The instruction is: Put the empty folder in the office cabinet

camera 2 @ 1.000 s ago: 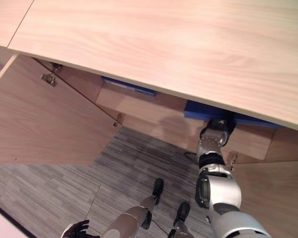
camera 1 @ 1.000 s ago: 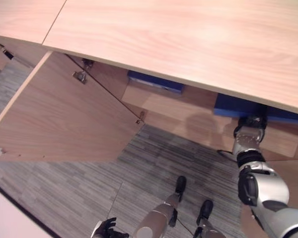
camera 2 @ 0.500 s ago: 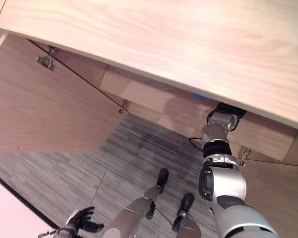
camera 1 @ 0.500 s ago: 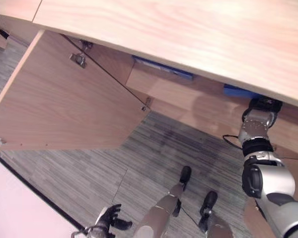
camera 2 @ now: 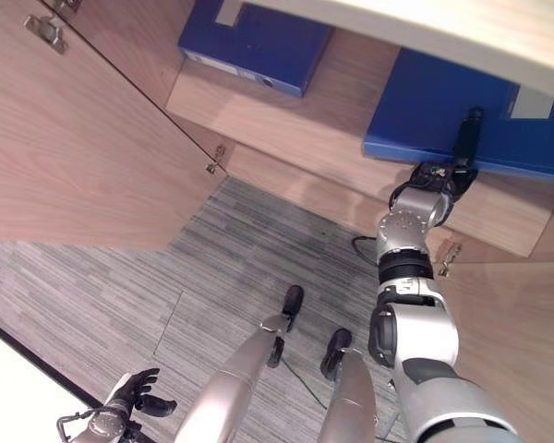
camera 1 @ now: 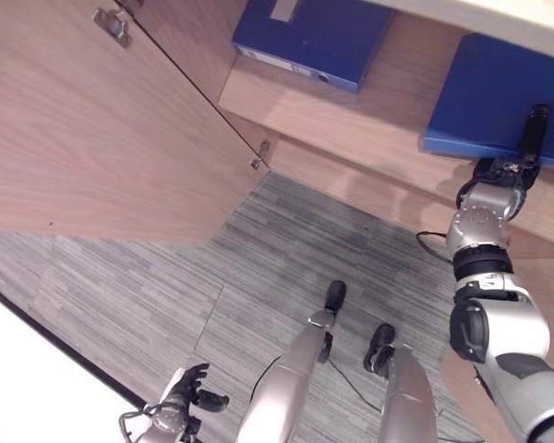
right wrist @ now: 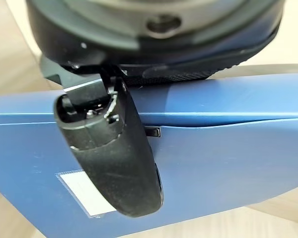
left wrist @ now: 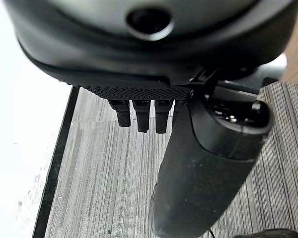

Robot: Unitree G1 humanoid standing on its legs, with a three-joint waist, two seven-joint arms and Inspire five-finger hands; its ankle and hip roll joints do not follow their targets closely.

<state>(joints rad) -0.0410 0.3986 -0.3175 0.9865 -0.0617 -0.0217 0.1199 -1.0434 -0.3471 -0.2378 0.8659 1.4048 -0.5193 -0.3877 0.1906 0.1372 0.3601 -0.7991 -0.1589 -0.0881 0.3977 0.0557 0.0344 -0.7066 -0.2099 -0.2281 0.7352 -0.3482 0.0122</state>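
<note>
A blue folder (camera 1: 485,92) lies flat on the right part of the cabinet's wooden shelf (camera 1: 388,129). My right hand (camera 1: 497,173) is at the folder's near edge. Its thumb (camera 1: 535,129) lies straight across the folder's top face, as the right wrist view also has it on the blue cover (right wrist: 228,148) beside a white label. The fingers are hidden below the folder, so the hand pinches its edge. My left hand (camera 1: 180,411) hangs low over the carpet with relaxed fingers and holds nothing.
A second blue folder (camera 1: 314,37) lies on the shelf's left part. The left cabinet door (camera 1: 83,138) stands wide open; another open door (camera 2: 522,323) is at the right. Grey carpet (camera 1: 166,295) lies in front, with a black strip (left wrist: 20,148) along its edge.
The camera has dropped and now looks under the cabinet top, so the shelf and both folders show. My right hand stays on the right folder. The left hand still hangs low.
</note>
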